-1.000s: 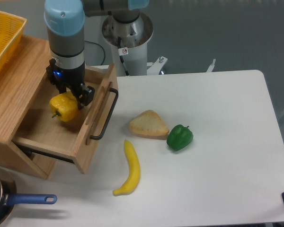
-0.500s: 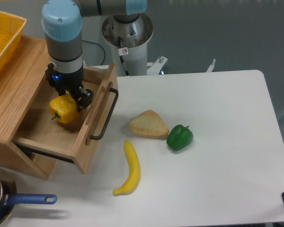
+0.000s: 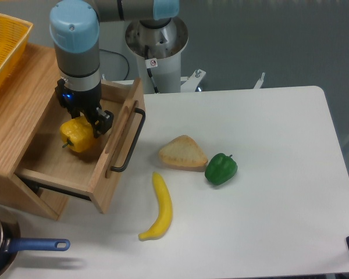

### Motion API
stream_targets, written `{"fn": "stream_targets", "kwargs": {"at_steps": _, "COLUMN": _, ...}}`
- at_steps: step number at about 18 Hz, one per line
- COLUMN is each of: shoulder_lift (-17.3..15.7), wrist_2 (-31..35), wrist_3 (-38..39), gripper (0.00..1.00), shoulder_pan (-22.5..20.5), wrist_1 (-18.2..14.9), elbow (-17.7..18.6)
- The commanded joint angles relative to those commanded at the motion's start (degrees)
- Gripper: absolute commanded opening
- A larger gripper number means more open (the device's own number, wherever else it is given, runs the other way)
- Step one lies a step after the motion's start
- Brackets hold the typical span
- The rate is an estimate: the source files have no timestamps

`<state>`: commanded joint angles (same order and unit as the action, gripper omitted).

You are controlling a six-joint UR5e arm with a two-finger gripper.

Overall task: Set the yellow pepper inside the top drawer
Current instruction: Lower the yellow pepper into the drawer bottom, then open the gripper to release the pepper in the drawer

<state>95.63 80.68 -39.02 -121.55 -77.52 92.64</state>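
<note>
The yellow pepper [image 3: 75,135] is inside the pulled-out top drawer [image 3: 70,168], a light oak box with a black bar handle on its front. My gripper [image 3: 86,123] reaches down into the drawer from above and its dark fingers [image 3: 101,121] clasp the pepper's upper part, so it is shut on the pepper. The pepper's green stem points left and down. Whether the pepper rests on the drawer floor or hangs just above it cannot be told.
A yellow mesh basket [image 3: 3,43] sits on the cabinet top at far left. On the white table lie a piece of bread [image 3: 182,153], a green pepper [image 3: 221,168] and a banana [image 3: 159,206]. A blue-handled pan [image 3: 23,247] is at the bottom left corner.
The gripper and the yellow pepper have shifted slightly left and down, deeper into the drawer. Nothing else has moved.
</note>
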Motion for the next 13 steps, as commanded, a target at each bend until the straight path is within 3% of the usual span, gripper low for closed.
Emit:
{"fn": "stream_targets", "kwargs": {"at_steps": 1, "shoulder_lift": 0.09, "wrist_2": 0.00, "wrist_3": 0.00, "gripper": 0.73, "shoulder_pan": 0.09, "wrist_1": 0.00, "elbow": 0.00}}
{"fn": "stream_targets", "kwargs": {"at_steps": 5, "shoulder_lift": 0.35, "wrist_2": 0.00, "wrist_3": 0.00, "gripper": 0.73, "shoulder_pan": 0.09, "wrist_1": 0.00, "elbow": 0.00}}
{"fn": "stream_targets", "kwargs": {"at_steps": 7, "shoulder_lift": 0.44, "wrist_2": 0.00, "wrist_3": 0.00, "gripper": 0.80, "shoulder_pan": 0.09, "wrist_1": 0.00, "elbow": -0.09}}
{"fn": "stream_targets", "kwargs": {"at_steps": 13, "shoulder_lift": 0.09, "wrist_2": -0.18, "wrist_3": -0.26, "gripper": 0.81, "shoulder_pan": 0.09, "wrist_1": -0.09, "elbow": -1.23}}
